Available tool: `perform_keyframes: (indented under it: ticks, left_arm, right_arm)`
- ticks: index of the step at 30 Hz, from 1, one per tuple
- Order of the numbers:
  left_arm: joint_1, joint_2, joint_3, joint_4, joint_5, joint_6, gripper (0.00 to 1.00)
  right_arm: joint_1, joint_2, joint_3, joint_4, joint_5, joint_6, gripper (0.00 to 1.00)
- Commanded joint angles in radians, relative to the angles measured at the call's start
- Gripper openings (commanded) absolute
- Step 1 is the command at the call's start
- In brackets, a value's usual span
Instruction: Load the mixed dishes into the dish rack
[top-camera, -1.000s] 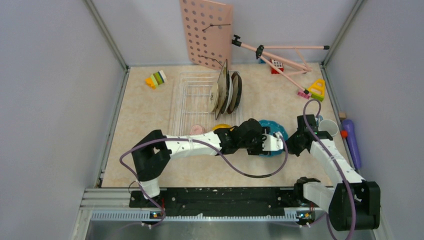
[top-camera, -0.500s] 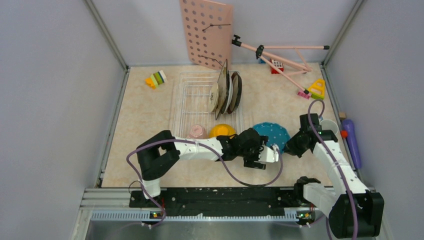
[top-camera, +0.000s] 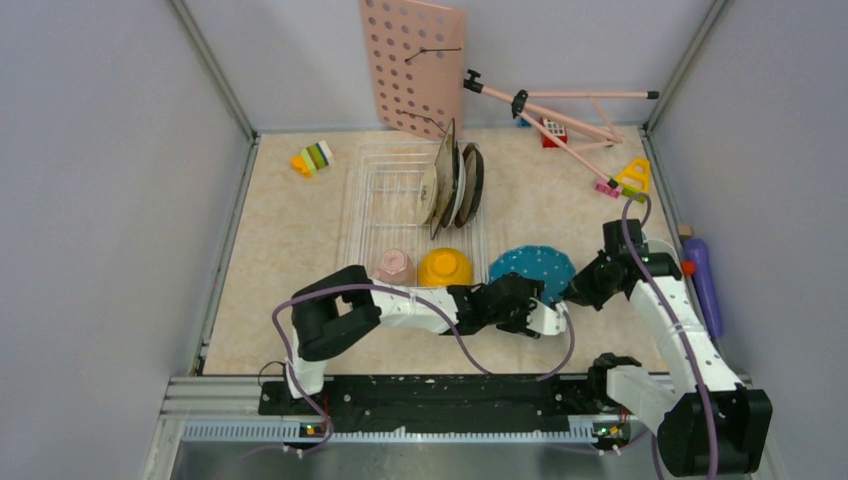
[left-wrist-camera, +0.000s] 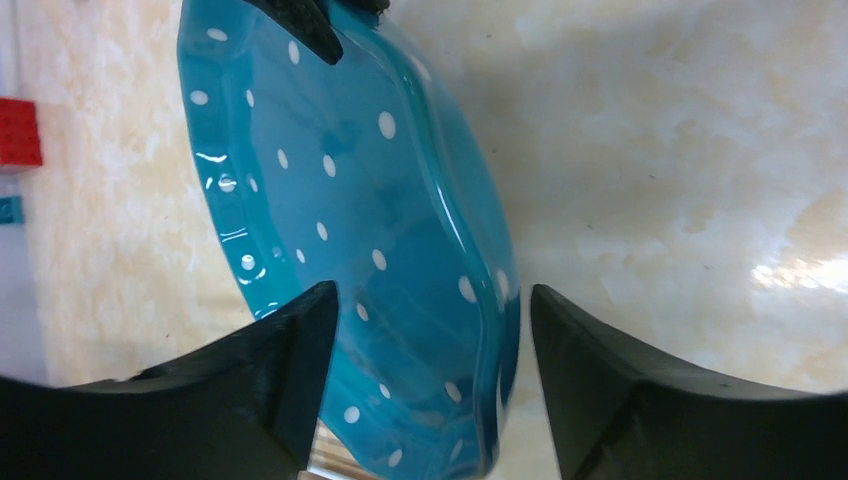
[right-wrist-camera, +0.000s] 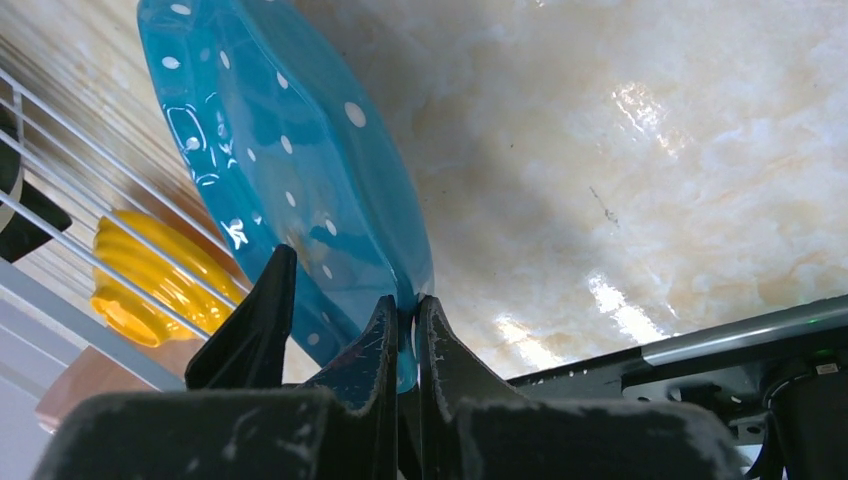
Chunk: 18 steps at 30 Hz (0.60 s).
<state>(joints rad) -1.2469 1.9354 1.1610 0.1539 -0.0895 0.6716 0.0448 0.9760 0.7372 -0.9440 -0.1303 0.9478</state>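
Obs.: my right end effector (right-wrist-camera: 405, 312) is clenched on the rim of the teal white-dotted dish (right-wrist-camera: 270, 150), both fingers pressed flat to the edge with the rim pinched between them. In the top view this grip (top-camera: 572, 292) sits at the dish's (top-camera: 530, 268) right near edge.

My left end effector (left-wrist-camera: 430, 312) is released. Its jaws stand spread astride the dish's (left-wrist-camera: 340, 180) nearer edge. A thin strip of surface (left-wrist-camera: 680, 150) shows between the rim and one finger; the other finger overlaps the dish in that view, and I cannot tell if it touches. From above, this end effector (top-camera: 548, 314) lies just beside the dish's near rim, left of the right one.

Position: the dish is outside the dish rack (top-camera: 352, 215), just right of its near right corner, beside the yellow-orange bowl (top-camera: 445, 267) and the pink cup (top-camera: 395, 266), which sit upside down in the rack's near row. Plates (top-camera: 455, 185) stand on edge further back in the rack.

Orientation: the dish is tipped up on edge, dotted inner side facing up. From above its outline is wider than deep, long axis running left to right along the surface (top-camera: 290, 250). I cannot tell whether its far rim rests on the surface.
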Motion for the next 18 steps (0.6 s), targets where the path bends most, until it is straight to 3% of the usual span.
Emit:
perform_keyframes:
  ticks: [1,4,6,7,10,14,16,18]
  left_arm:
    - [-0.024,0.012,0.006,0.142,-0.118,0.018,0.66]
    - [-0.052,0.035,0.008,0.205,-0.204,0.042,0.58]
    - [-0.061,0.047,0.009,0.234,-0.237,0.049,0.44]
    - [-0.063,0.047,0.008,0.248,-0.247,0.045,0.37]
    - [-0.065,0.035,0.009,0.264,-0.269,0.029,0.02]
    - [-0.067,0.006,0.005,0.291,-0.286,0.002,0.0]
    - [-0.067,-0.013,0.011,0.282,-0.265,-0.031,0.0]
    - [-0.066,-0.032,0.029,0.263,-0.259,-0.07,0.0]
  right_arm:
    - [-0.002,-0.04,0.103,0.024,-0.082,0.037,0.0]
    - [-0.002,-0.06,0.107,0.019,-0.084,0.064,0.0]
    - [-0.002,-0.077,0.103,0.026,-0.091,0.08,0.0]
    - [-0.001,-0.084,0.102,0.027,-0.095,0.086,0.0]
    - [-0.003,-0.094,0.108,0.025,-0.087,0.089,0.01]
    - [-0.005,-0.094,0.161,0.002,0.007,0.045,0.6]
    - [-0.005,-0.095,0.197,-0.022,0.076,0.015,0.71]
    - [-0.005,-0.098,0.248,-0.048,0.139,-0.011,0.76]
